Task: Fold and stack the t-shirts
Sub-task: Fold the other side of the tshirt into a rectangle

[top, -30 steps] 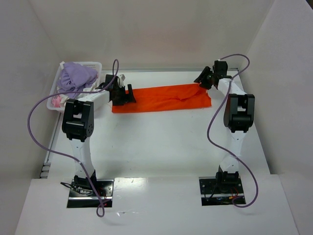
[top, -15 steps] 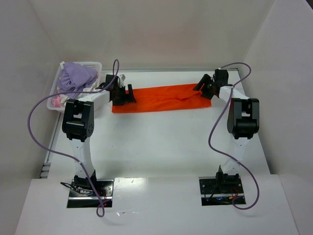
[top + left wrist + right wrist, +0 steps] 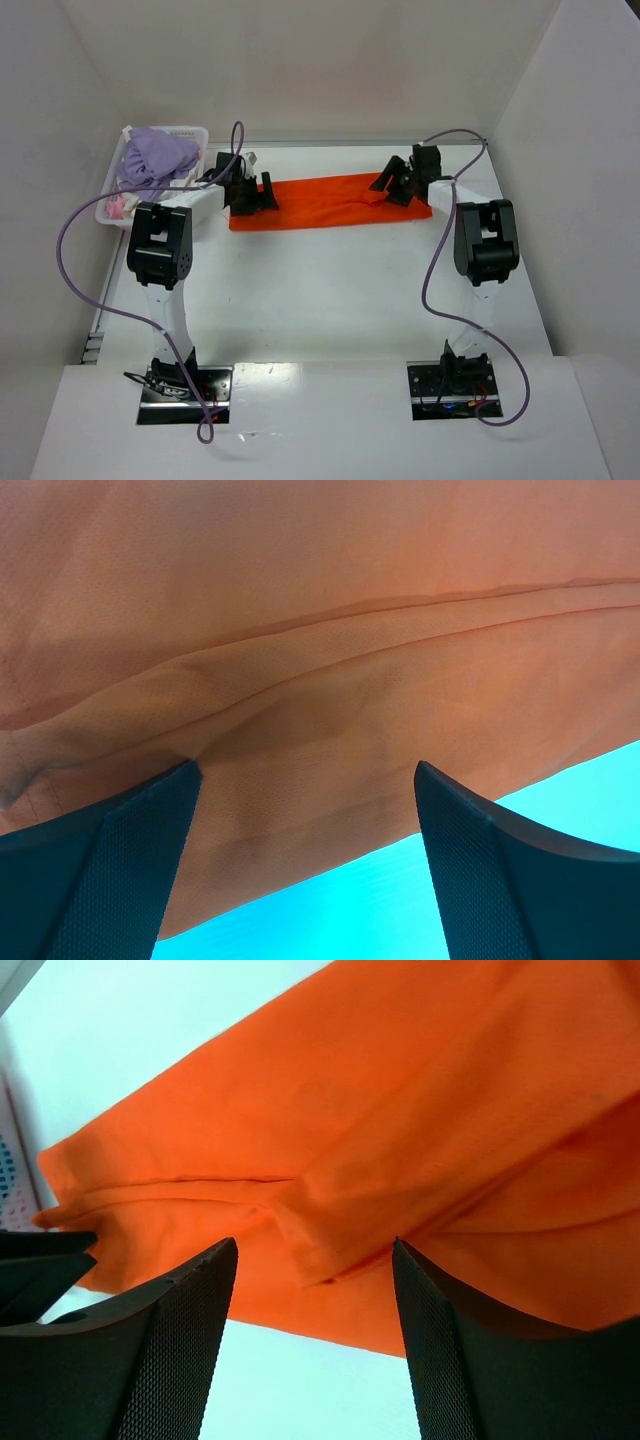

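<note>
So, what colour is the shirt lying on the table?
The shirt is plain bright orange, with no pattern; clearest in the right wrist view.

- Vivid orange plain cloth t-shirt (image 3: 330, 202): solid orange all over, no print, and the seams are the same orange.
- White smooth counter (image 3: 330, 290): plain white. It looks bright turquoise in the left wrist view.
- White plastic lattice basket (image 3: 190, 131): white with an open grid pattern.
- Lavender crumpled cloth (image 3: 160, 155): plain.
- Pink scrap of cloth (image 3: 118, 205): pattern too small to tell.
- Left black two-finger claw (image 3: 255, 195) and right black two-finger claw (image 3: 393, 188): matt black, with fingers (image 3: 110, 870) finely dotted.
- White-and-black jointed arms (image 3: 165, 300): white links, black housings.
- Thin purple cables (image 3: 60, 245): plain purple.
</note>
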Robot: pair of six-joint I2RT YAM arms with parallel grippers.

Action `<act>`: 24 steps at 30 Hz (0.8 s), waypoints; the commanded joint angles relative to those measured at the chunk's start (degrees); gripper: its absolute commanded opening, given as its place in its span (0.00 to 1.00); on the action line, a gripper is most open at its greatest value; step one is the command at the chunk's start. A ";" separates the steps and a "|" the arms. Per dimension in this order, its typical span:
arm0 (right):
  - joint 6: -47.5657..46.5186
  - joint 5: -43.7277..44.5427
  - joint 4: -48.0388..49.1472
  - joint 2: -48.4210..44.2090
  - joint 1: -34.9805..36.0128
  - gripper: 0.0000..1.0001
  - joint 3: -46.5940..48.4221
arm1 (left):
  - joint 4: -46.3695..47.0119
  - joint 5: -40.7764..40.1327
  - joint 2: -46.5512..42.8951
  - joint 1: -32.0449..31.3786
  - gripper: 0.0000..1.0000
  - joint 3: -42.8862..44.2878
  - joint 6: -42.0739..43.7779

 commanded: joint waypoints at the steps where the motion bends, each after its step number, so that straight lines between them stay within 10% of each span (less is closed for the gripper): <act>1: 1.03 -0.40 3.02 2.42 0.72 0.69 3.09 | -0.25 1.32 0.11 -0.54 0.95 0.03 0.75; 8: 1.64 0.75 2.22 3.84 1.24 0.67 3.62 | -0.25 1.32 0.64 -0.54 0.96 0.03 0.75; 16: 2.16 0.75 1.09 7.78 1.24 0.25 10.12 | -0.25 1.32 1.17 -0.54 0.96 0.03 0.75; 24: 2.17 0.14 -0.24 12.26 1.24 0.25 19.07 | -0.25 1.32 1.70 -0.54 0.96 0.03 0.75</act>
